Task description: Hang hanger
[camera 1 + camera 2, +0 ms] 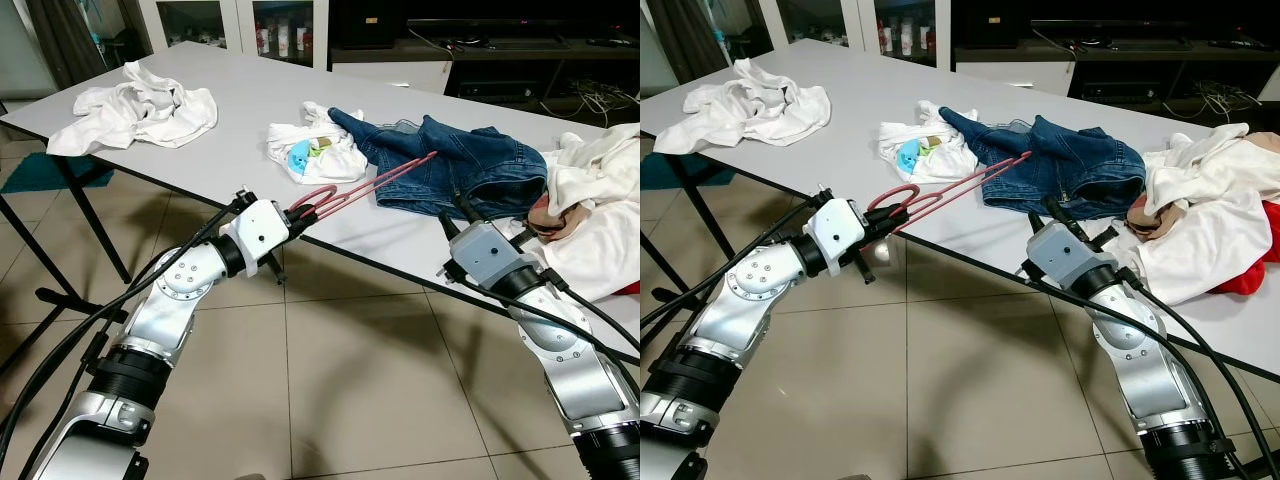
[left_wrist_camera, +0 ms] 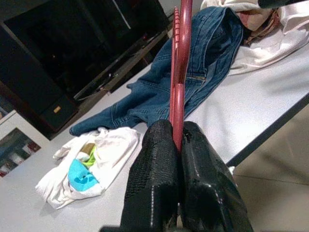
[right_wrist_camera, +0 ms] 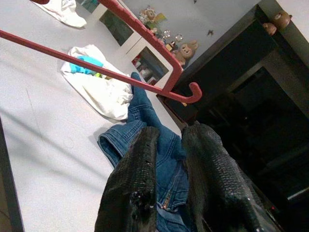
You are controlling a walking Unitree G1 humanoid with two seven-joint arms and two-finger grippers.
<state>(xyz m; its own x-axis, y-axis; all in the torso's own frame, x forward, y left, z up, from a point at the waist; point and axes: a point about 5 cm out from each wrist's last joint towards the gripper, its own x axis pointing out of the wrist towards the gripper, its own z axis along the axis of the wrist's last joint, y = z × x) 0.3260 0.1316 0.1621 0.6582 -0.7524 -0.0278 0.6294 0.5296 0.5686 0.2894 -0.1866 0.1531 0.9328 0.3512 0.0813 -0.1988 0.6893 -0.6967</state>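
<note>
Grey table [image 1: 240, 110] is the landmark here. Left gripper [image 1: 298, 213] sits just off table's near edge, over the tiled floor [image 1: 330, 390], fingers [image 2: 154, 183] clamped tight on the red hanger [image 1: 375, 183] w/ the rod pinched between both pads. Hanger is lifted off the table top, held at its looped end, and runs up + out from the gripper across the near edge, far tip reaching over the blue jeans [image 1: 460, 160]. Right gripper [image 1: 1055, 212] is also at the near edge, further along toward the clothes pile, fingers [image 3: 140, 183] pointing at the jeans w/ a narrow gap between them, nothing held; the hanger's curled end shows above them in right wrist view, not touching. Jeans lie crumpled mid-table, near the front edge. Just beside the jeans, on the side nearer the left arm, is a small white garment w/ a teal + green print [image 1: 312, 150], touching a jeans leg. Far corner of table on robot's left: a bunched white shirt [image 1: 140, 108], well apart from the rest. At table's right end: heap of white + beige clothes [image 1: 1210, 210] w/ something red [image 1: 1245, 270] at its edge, touching the jeans. Behind the table: dark TV unit [image 1: 520, 40] and a glass-door cabinet [image 1: 240, 25].
</note>
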